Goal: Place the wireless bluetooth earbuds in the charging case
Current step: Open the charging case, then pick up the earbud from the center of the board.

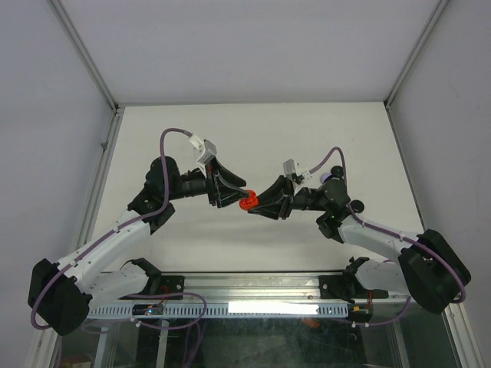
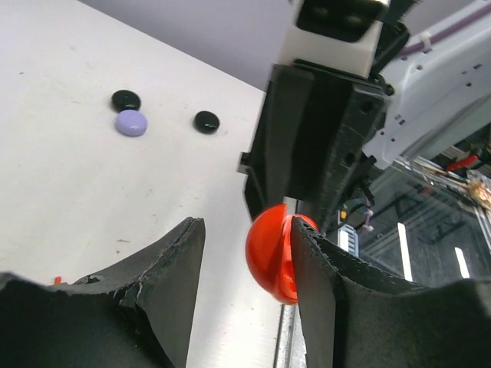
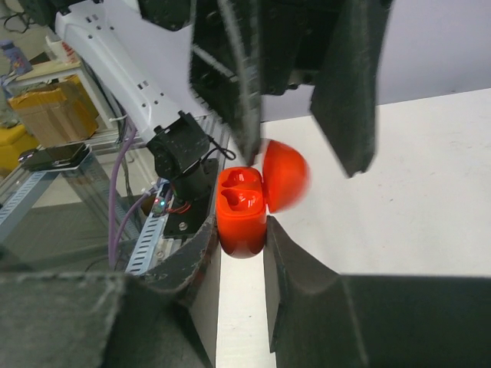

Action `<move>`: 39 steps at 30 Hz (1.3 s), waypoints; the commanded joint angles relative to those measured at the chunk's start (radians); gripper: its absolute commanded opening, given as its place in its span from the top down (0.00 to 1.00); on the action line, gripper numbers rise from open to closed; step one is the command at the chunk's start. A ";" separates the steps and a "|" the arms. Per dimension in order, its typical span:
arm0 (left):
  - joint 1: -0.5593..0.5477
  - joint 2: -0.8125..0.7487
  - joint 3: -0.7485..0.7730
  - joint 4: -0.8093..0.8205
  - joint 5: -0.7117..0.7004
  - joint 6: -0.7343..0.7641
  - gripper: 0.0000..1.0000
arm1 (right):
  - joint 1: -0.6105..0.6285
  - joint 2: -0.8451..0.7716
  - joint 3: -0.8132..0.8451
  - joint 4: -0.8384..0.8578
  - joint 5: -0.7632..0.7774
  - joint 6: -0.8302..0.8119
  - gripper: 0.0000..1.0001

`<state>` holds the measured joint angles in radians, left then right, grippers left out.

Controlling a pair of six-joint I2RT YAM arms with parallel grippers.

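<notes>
So my right hand (image 3: 240, 230) is clamped tight on the bottom half of the red charging case (image 3: 239, 205), holding it up off the counter (image 2: 69, 192). The lid (image 3: 285, 175) is flipped open and both wells look empty to me.

My left hand (image 2: 245, 230) is right at the case too, with its jaws partway apart on either side of the lid. One finger is touching the lid or near enough, and there's a clear gap to the other, so it isn't gripping anything.

I'd guess the case is light, hard and glossy, so pretty slippery. The hinge looks like the weak spot, so I'd keep the grip low on the base and leave the lid and wells clear.

As for the earbuds, I honestly can't pick one out. There's a tiny red speck (image 2: 57, 280) on the counter below the case that might be one, but it's too small to tell. If it is, it'll be a fiddly, slick little thing, best pinched by the stem.

Well away from the case on the counter there's a lavender pebble (image 2: 131, 123) and two black pebbles (image 2: 126, 100), probably other cases.
</notes>
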<state>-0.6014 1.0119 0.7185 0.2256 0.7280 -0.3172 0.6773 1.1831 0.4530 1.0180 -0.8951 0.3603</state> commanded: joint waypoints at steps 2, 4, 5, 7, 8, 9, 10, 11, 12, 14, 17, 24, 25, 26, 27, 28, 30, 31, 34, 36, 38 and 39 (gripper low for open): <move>0.027 -0.008 0.039 0.021 -0.052 -0.024 0.50 | 0.014 -0.035 -0.005 0.098 -0.049 -0.018 1.00; 0.029 -0.003 0.038 0.020 -0.053 -0.027 0.49 | 0.013 -0.037 -0.007 0.100 -0.046 -0.022 1.00; 0.031 -0.001 0.039 0.019 -0.051 -0.028 0.49 | 0.014 -0.036 -0.010 0.100 -0.044 -0.026 1.00; 0.031 0.002 0.041 0.019 -0.043 -0.029 0.47 | 0.014 -0.037 -0.012 0.093 -0.035 -0.033 1.00; 0.032 0.002 0.042 0.018 -0.041 -0.031 0.45 | 0.014 -0.038 -0.013 0.084 -0.028 -0.041 1.00; 0.031 0.002 0.042 0.017 -0.039 -0.030 0.43 | 0.014 -0.041 -0.014 0.071 -0.018 -0.050 1.00; 0.031 0.001 0.043 0.015 -0.040 -0.028 0.42 | 0.013 -0.045 -0.015 0.051 -0.005 -0.063 1.00; 0.031 -0.001 0.046 0.011 -0.044 -0.028 0.40 | 0.013 -0.051 -0.018 0.030 0.017 -0.083 1.00; 0.031 -0.002 0.046 0.005 -0.049 -0.027 0.38 | 0.014 -0.058 -0.020 0.004 0.038 -0.102 1.00; 0.032 -0.004 0.052 -0.015 -0.071 -0.023 0.35 | 0.013 -0.076 -0.033 -0.039 0.089 -0.140 1.00; 0.032 0.001 0.056 -0.054 -0.123 -0.012 0.33 | 0.013 -0.100 -0.065 -0.075 0.182 -0.187 1.00; 0.030 0.070 0.060 -0.135 -0.265 -0.037 0.33 | 0.013 -0.154 -0.160 -0.075 0.423 -0.256 1.00; 0.029 0.083 0.057 -0.140 -0.287 -0.047 0.33 | 0.014 -0.162 -0.177 -0.067 0.456 -0.263 1.00; 0.028 0.097 0.055 -0.146 -0.310 -0.058 0.33 | 0.014 -0.170 -0.192 -0.058 0.485 -0.270 1.00; 0.027 0.113 0.054 -0.151 -0.329 -0.069 0.33 | 0.014 -0.175 -0.205 -0.049 0.518 -0.273 1.00; 0.025 0.130 0.054 -0.157 -0.350 -0.081 0.33 | 0.013 -0.178 -0.221 -0.039 0.549 -0.277 1.00; 0.018 0.169 0.055 -0.167 -0.397 -0.100 0.33 | 0.014 -0.180 -0.245 -0.015 0.607 -0.282 1.00; 0.009 0.189 0.058 -0.173 -0.420 -0.107 0.34 | 0.014 -0.180 -0.257 0.004 0.628 -0.281 1.00; -0.012 0.255 0.076 -0.199 -0.490 -0.129 0.34 | 0.013 -0.172 -0.292 0.065 0.684 -0.279 1.00; -0.019 0.298 0.091 -0.218 -0.526 -0.151 0.35 | 0.012 -0.161 -0.307 0.090 0.720 -0.278 1.00; -0.034 0.338 0.112 -0.236 -0.567 -0.164 0.36 | 0.013 -0.145 -0.316 0.107 0.755 -0.275 1.00; -0.044 0.360 0.128 -0.248 -0.591 -0.166 0.36 | 0.012 -0.135 -0.323 0.119 0.770 -0.272 1.00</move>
<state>-0.6167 1.3342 0.7700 -0.0048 0.2481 -0.4393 0.6853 1.0279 0.1413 1.0027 -0.2447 0.1020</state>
